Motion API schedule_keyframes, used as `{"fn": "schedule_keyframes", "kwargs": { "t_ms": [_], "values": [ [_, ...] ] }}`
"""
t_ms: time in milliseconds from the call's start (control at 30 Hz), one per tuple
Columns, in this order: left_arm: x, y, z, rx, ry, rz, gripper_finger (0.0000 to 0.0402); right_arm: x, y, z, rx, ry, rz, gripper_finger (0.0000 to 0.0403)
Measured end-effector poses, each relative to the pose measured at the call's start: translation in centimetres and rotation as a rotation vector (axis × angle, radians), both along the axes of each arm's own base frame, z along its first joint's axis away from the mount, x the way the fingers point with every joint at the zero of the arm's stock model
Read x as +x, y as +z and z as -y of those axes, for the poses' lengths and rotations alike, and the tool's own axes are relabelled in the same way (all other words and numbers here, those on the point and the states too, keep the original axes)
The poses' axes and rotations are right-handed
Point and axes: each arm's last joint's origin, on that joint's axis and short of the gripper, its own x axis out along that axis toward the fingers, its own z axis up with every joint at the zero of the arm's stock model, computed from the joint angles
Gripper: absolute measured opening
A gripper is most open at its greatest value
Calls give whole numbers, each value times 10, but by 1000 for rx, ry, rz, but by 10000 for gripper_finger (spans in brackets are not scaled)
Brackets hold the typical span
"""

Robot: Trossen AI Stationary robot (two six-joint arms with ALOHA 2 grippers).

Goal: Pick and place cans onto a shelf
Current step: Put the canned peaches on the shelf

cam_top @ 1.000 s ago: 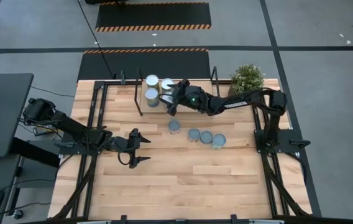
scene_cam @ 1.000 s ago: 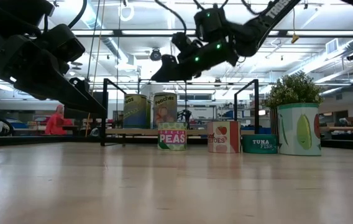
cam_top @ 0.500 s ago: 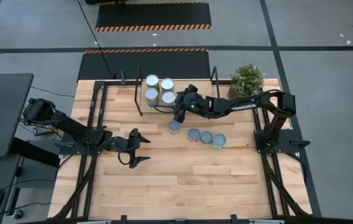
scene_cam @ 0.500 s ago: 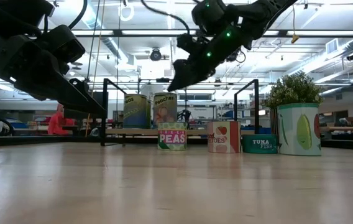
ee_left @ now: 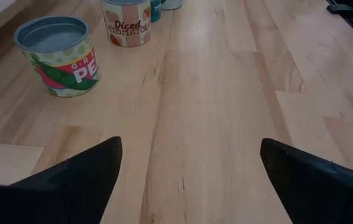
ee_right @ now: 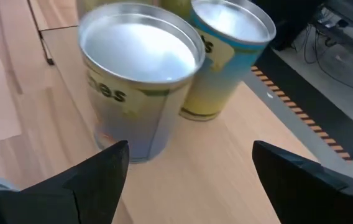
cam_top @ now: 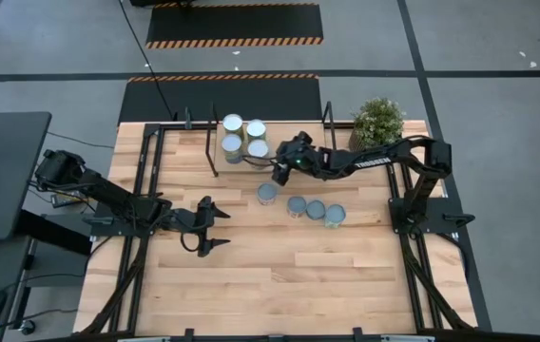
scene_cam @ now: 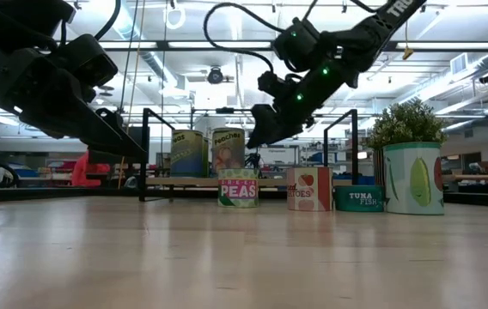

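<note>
Several cans point(cam_top: 244, 137) stand upright on the shelf point(cam_top: 294, 125) at the table's far side; two of them, a peaches can point(ee_right: 138, 74) and a yellow-labelled one point(ee_right: 223, 53), fill the right wrist view. On the tabletop a green peas can point(cam_top: 266, 194), a diced tomatoes can point(scene_cam: 309, 189), a tuna can point(scene_cam: 359, 198) and a taller can point(cam_top: 335, 215) stand in a row. My right gripper point(cam_top: 277, 174) hangs open and empty between the shelf cans and the peas can, slanting down. My left gripper point(cam_top: 221, 228) waits open and low at the table's left.
A potted plant point(cam_top: 377, 119) stands at the far right corner. Thin black shelf posts point(scene_cam: 145, 154) rise beside the cans. Black frame rails point(cam_top: 146, 190) run along both table sides. Bare wood point(cam_top: 289, 275) spreads toward the near edge.
My right gripper has drawn back from above the shelf cans toward the table's near edge and sunk lower, its fingers tipping further down. A can that it covered from above now shows standing on the shelf.
</note>
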Motion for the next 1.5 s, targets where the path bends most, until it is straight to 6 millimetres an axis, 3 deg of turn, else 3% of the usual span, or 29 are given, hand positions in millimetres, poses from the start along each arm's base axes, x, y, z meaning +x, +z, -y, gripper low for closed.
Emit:
{"fn": "schedule_keyframes", "kwargs": {
  "t_ms": [300, 767, 1233, 1500],
  "values": [
    [0, 0, -1, 13, 22, 4, 389, -4, -6, 5, -1, 8, 66, 348],
    [0, 0, -1, 18, 19, 5, 389, -1, 8, 18, -54, 13, 209, 348],
    [0, 0, -1, 34, 11, 4, 389, 1, 3, 4, -24, 42, 168, 348],
    [0, 1, -1, 32, 11, 11, 389, -2, 3, 14, -52, -8, 157, 348]
  ]
}}
